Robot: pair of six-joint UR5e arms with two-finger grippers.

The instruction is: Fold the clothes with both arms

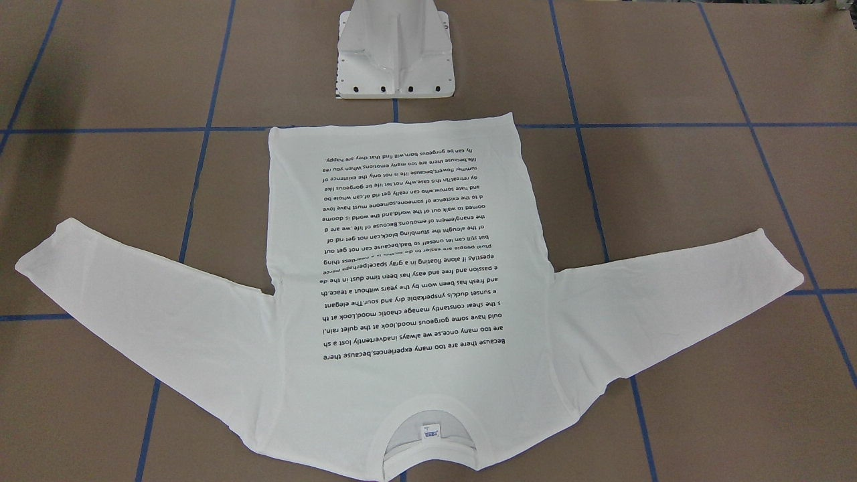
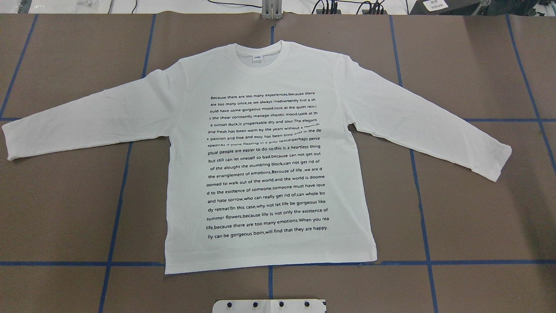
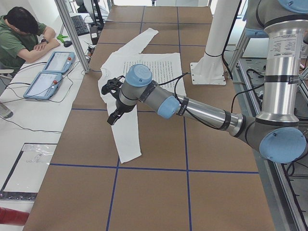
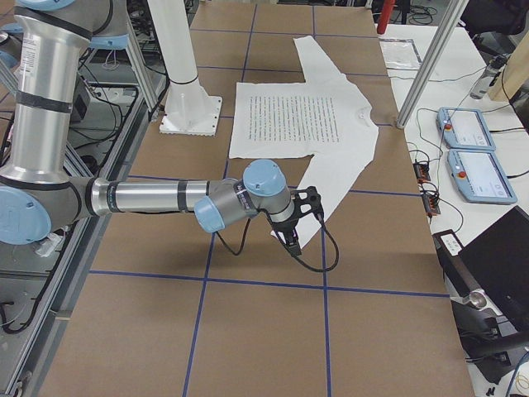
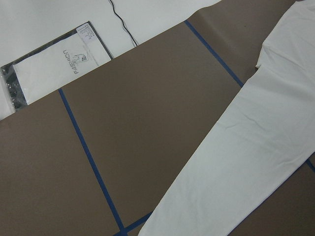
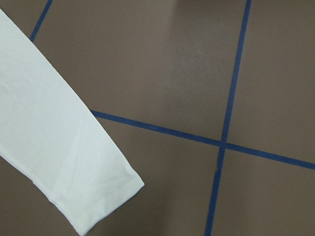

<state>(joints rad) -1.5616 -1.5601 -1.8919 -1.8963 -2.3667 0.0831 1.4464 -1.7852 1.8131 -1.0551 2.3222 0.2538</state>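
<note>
The white T-shirt [image 2: 269,152] is lying flat and print side up in the middle of the overhead view on the brown worktop [image 2: 478,217], collar toward the top of the frame and both sleeves spread outward; no fold is being shown yet. The left gripper [image 3: 113,101] is being held above the left sleeve [image 2: 87,117]. The right gripper [image 4: 302,217] is being held above the other sleeve, close to its cuff [image 6: 106,196]. Whether either gripper is open or closed cannot be told, as each is being seen in a side view only. Several risks are being noted. The thin cotton is lying flush on the worktop, so a shallow descent is likely to be sliding over it, or only the upper layer is being pinched. Should the two sleeves be lifted unevenly, the body is likely to be dragged askew. A slight ripple across the printed lines [image 2: 304,130] is at risk of being pressed into a crease. The black cable loop [image 4: 318,258] hanging low at the right gripper is judged liable to snag the sleeve.
</note>
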